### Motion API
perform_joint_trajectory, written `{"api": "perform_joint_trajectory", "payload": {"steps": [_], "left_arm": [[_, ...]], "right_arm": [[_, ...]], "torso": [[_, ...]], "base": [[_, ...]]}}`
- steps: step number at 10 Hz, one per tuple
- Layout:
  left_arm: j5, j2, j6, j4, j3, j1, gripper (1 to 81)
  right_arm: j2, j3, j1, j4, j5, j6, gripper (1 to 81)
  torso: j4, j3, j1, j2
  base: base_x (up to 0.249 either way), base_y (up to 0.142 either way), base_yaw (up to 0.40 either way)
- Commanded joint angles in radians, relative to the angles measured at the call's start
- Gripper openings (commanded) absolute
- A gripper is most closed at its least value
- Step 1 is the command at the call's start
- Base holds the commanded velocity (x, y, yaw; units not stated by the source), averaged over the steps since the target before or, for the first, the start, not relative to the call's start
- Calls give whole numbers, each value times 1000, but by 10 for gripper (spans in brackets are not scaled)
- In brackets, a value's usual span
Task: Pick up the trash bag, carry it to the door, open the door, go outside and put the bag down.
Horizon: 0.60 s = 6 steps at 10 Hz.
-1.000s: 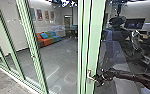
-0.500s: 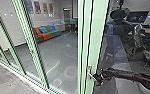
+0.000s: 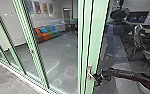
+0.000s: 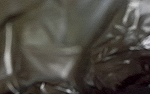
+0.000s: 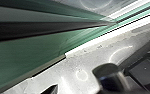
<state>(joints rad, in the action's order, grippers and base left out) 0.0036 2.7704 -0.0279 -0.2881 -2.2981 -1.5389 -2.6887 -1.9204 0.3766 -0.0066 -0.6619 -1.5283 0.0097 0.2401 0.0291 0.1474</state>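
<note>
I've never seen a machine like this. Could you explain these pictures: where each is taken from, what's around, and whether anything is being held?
This is a wheeled robot with two arms. The head view looks forward and down: the right arm reaches to the metal handle on a green door frame. I can't tell whether its jaws grip it. Behind the glass is a colourful sofa. The left wrist view shows what is probably the trash bag, dark, shiny and wrinkled; whether it is held isn't clear. The right wrist view shows pale ground beside green framing.
</note>
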Motion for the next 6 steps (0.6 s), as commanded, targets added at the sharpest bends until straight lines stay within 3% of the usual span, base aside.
{"api": "perform_joint_trajectory", "payload": {"steps": [1,2,6], "left_arm": [[82,-8,-3,-5,14,21,10],[82,-4,-3,-5,11,21,10],[82,6,-3,-6,-20,21,10]], "right_arm": [[10,-96,-164,59,87,-56,811],[10,-100,-162,59,96,-55,811],[13,-103,-162,56,99,-56,811]], "torso": [[0,0,0,0],[0,0,-1,0],[0,94,-4,2]], "base": [[0,0,0],[0,0,0],[0,0,0]]}}
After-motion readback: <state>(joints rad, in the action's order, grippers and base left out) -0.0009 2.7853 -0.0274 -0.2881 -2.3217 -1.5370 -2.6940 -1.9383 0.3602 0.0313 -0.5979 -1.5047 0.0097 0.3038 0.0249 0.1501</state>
